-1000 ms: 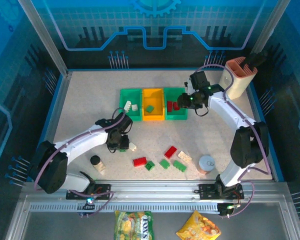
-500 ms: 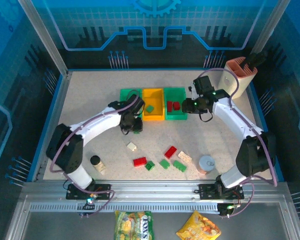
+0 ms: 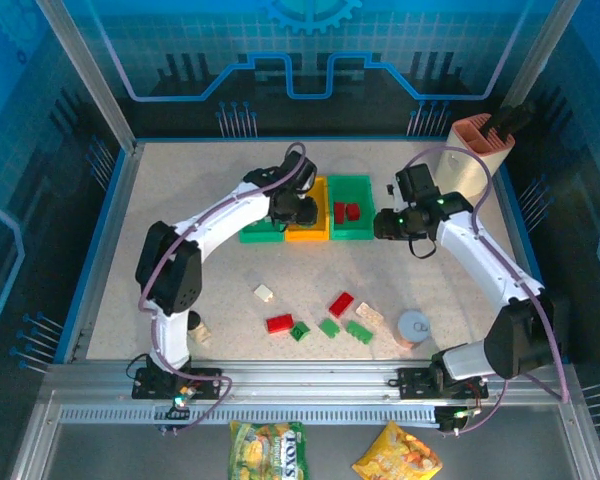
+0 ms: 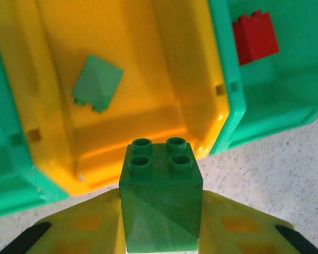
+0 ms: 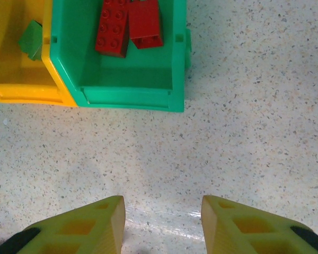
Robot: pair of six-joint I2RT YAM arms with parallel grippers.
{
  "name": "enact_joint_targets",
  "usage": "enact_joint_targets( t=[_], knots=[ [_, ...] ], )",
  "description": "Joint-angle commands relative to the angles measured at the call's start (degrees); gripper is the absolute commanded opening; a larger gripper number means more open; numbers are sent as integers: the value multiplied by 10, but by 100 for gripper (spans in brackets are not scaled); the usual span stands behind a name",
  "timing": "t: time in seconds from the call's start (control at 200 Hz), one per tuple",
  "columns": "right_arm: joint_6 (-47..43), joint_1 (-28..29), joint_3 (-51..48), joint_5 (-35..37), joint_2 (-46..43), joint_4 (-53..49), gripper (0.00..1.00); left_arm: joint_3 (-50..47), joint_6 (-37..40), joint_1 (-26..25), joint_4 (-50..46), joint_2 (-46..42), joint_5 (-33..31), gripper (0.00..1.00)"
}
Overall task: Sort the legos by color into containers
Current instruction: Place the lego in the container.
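Compared with one second ago, the left pincer [image 3: 300,210] is no longer down by the loose legos [image 3: 329,326] on the near side of the orange-yellow bin [image 4: 169,69]. It now hangs at that bin. The right pincer [image 5: 163,222] is now drawn away to the right of the bin, beyond its green neighbour [image 5: 127,98].

By my judgement, the step in hand is the delivery of one green lego. The left pincer is clamped on a green brick [image 4: 160,201], one finger on each side. In the left wrist view the brick stands upright with its four studs turned toward the orange-yellow bin. It sits just at the bin's near rim, and I cannot tell if it is fully over the hollow. Another green piece [image 4: 97,84] already lies flat inside this bin, so the colour agrees.

The next move probably calls for a short advance past the near rim, until the brick is above the bare floor of the bin. Then the fingers must part so that the brick falls inside and not on the rim.

The right pincer has its fingers apart with nothing between them, and it hangs over the bare table, on the near side of the green neighbour. Red bricks [image 5: 128,24] lie in that green container, directly right of the orange-yellow bin. Several red, green and cream legos wait on the table, well apart from the bin on its near side.
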Motion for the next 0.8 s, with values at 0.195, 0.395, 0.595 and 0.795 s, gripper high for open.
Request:
enact_joint_targets(
  t=[0.195, 0.395, 0.595, 0.795],
  knots=[
    [1, -8, -14, 27, -45, -40, 43, 107, 30, -4, -25, 87, -15, 33],
    [2, -8, -22, 33, -62, -51, 43, 163, 33, 0, -37, 145, -22, 33],
    [2, -8, -25, 37, -71, -56, 43, 191, 39, 3, -52, 180, -32, 34],
    [2, -8, -24, 38, -72, -58, 43, 195, 45, 9, -59, 196, -43, 35]
  ],
)
